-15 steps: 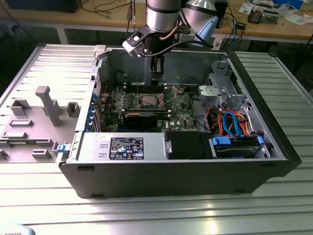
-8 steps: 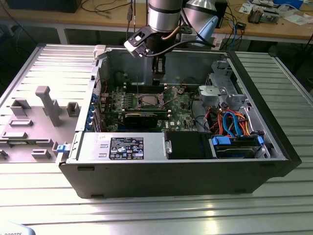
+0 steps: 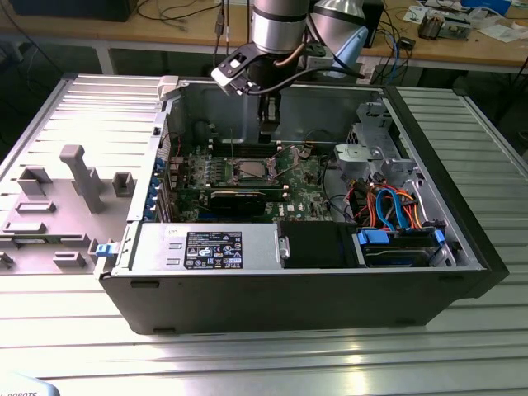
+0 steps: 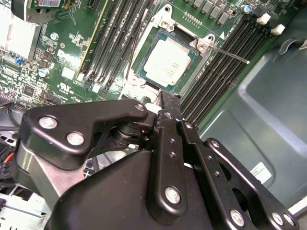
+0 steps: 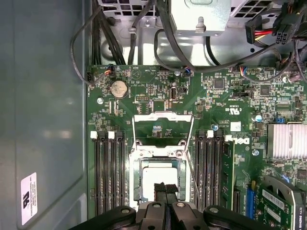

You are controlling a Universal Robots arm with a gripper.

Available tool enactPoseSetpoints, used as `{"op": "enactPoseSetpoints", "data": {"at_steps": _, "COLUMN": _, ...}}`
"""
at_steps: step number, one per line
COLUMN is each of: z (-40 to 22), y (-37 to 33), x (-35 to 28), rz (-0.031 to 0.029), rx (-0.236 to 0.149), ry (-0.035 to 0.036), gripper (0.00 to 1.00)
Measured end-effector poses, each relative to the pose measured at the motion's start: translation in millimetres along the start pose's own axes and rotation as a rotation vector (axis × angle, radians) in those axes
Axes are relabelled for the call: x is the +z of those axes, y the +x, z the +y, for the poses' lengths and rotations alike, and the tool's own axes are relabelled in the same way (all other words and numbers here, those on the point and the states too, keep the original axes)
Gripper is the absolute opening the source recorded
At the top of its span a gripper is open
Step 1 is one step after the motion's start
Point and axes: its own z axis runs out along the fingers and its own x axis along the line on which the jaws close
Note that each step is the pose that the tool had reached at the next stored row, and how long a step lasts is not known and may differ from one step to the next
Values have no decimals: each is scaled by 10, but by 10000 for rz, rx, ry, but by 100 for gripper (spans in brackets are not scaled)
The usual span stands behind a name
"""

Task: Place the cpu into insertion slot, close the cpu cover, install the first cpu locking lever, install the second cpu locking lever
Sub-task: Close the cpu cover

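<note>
Your gripper (image 5: 165,187) hovers over the seated cpu (image 5: 158,176), its 2 fingers pressed together and empty. The cover (image 5: 163,116) stands open, so a careless descent risks scraping the cpu.

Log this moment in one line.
chip: seated in socket | cover: open, raised | lever: unlatched | fingers: shut, over chip

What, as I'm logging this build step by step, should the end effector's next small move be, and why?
Probably a short shift to the raised edge of the cpu cover, to tip it down. The cpu already lies in the insertion slot, the cover stands open, and the shut end effector hangs over the chip, seemingly empty.
</note>
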Motion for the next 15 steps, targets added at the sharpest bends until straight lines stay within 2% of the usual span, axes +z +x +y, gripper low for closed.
{"op": "enactPoseSetpoints", "data": {"at_steps": 3, "z": 13, "y": 16, "x": -1, "rz": 0, "rx": 0, "ry": 0, "gripper": 11}}
{"op": "enactPoseSetpoints", "data": {"at_steps": 6, "z": 51, "y": 65, "x": -3, "rz": 0, "rx": 1, "ry": 0, "gripper": 11}}
{"op": "enactPoseSetpoints", "data": {"at_steps": 15, "z": 76, "y": 81, "x": -4, "rz": 0, "rx": 1, "ry": 0, "gripper": 11}}
